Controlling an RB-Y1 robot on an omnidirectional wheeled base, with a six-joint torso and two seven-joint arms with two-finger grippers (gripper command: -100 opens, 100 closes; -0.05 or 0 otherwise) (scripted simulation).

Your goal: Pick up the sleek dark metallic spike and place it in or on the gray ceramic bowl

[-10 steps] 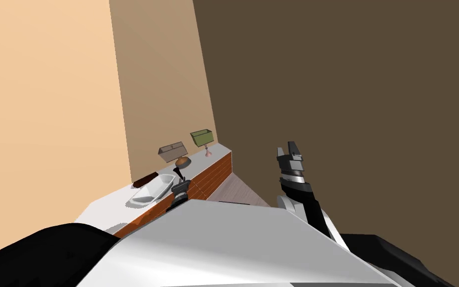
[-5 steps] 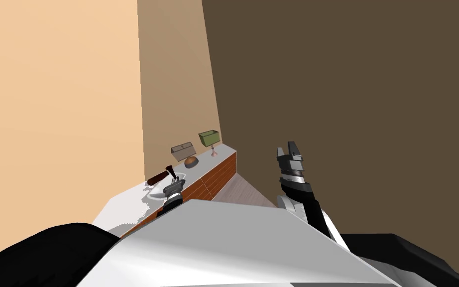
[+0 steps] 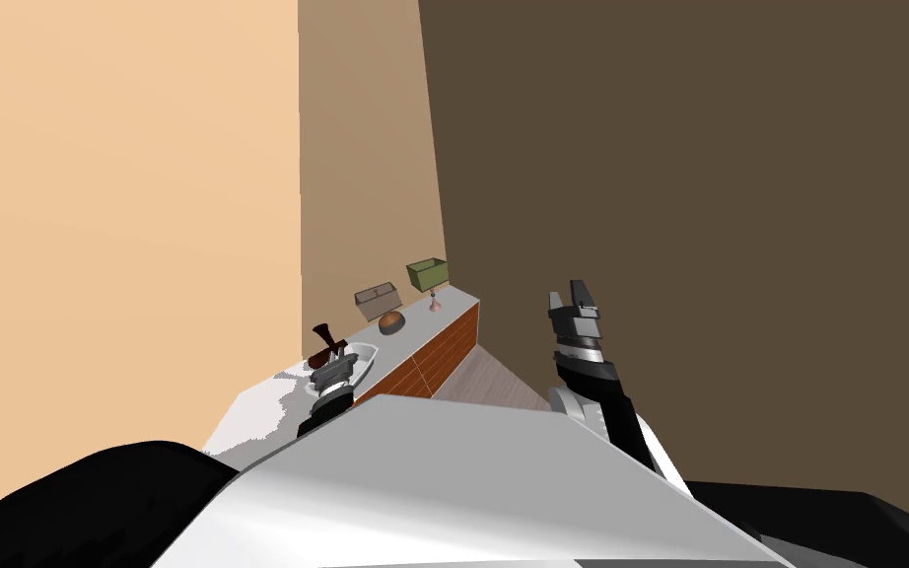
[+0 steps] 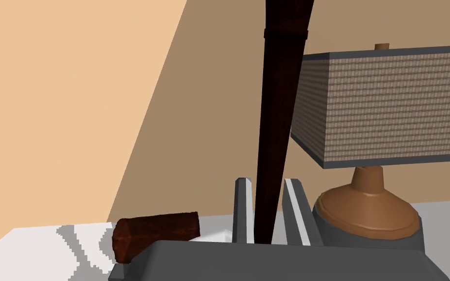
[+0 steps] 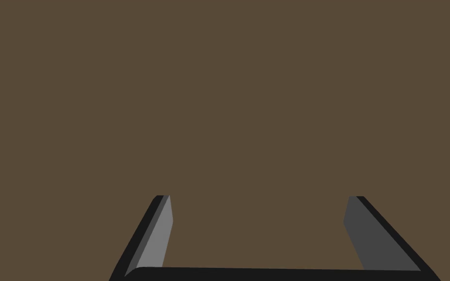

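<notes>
My left gripper [image 3: 330, 363] is shut on a dark, slender spike [image 3: 323, 336], which stands nearly upright with its flared end on top. In the left wrist view the spike [image 4: 276, 122] rises between the two fingers [image 4: 242, 210] of the left gripper [image 4: 267, 183], which press its sides. The pale grey bowl [image 3: 365, 356] lies on the white counter top [image 3: 255, 409], partly hidden behind the gripper, which hangs over its near end. My right gripper [image 3: 579, 292] is raised at the right, away from the counter, and in the right wrist view it [image 5: 258, 210] stands open and holds nothing.
A dark reddish-brown log [image 4: 155, 231] lies on the counter just beyond the gripper. Close by stands a lamp with a woven tan shade [image 4: 390, 102] on a brown base [image 4: 368, 210]. A green-shaded lamp [image 3: 427, 273] stands farther along. The counter has a wooden front [image 3: 433, 353].
The head view has swung left, so the counter now sits further right in the picture. My left gripper has carried the spike from beside the bowl's right end to over the bowl.
</notes>
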